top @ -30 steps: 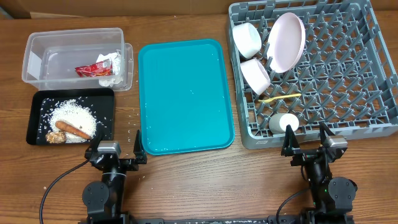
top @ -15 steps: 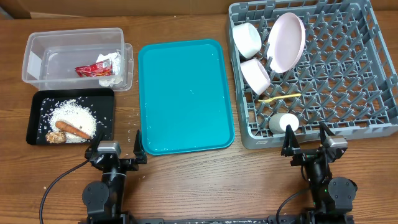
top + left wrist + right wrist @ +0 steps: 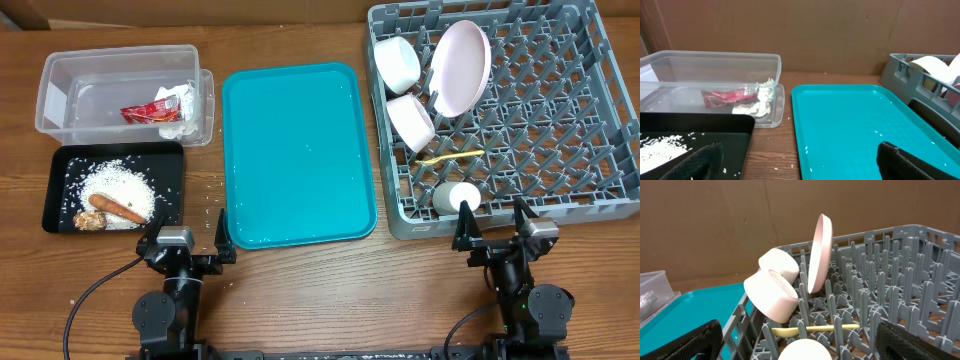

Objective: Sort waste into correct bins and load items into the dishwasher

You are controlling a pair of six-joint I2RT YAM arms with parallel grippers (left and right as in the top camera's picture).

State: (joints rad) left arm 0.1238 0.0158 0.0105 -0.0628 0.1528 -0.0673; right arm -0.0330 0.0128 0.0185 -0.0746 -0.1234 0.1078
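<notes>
Overhead, clock-face from the tabletop (image 3: 350, 290) centre.

- 10 o'clock: clear tub (image 3: 60, 75) holds the red wrapper (image 3: 143, 113) and the white napkin (image 3: 180, 120), pushed to its 3 o'clock end.
- 8 o'clock: black tray (image 3: 170, 160) holds the rice (image 3: 115, 185), with the brown lump (image 3: 88, 219) and carrot stick (image 3: 118, 208) at its 6 o'clock edge.
- 2 o'clock: dish rack (image 3: 560, 120) carries two bowls (image 3: 397, 62) (image 3: 411, 121), the plate (image 3: 460, 66) on edge between pegs, the spoon (image 3: 450, 156) lying flat and the cup (image 3: 455, 197) near the front wall.
- Centre: teal tray (image 3: 298, 150) is bare except for tiny specks.
- A few stray grains (image 3: 210, 205) lie on the wood between the black tray and the teal tray.
- 7 o'clock: left hand (image 3: 187, 245) is raised, fingers spread wide, empty.
- 5 o'clock: right hand (image 3: 492, 235) is the same, wide and empty.

Judgement: sorting and loading look complete. Only the loose grains could be left.
</notes>
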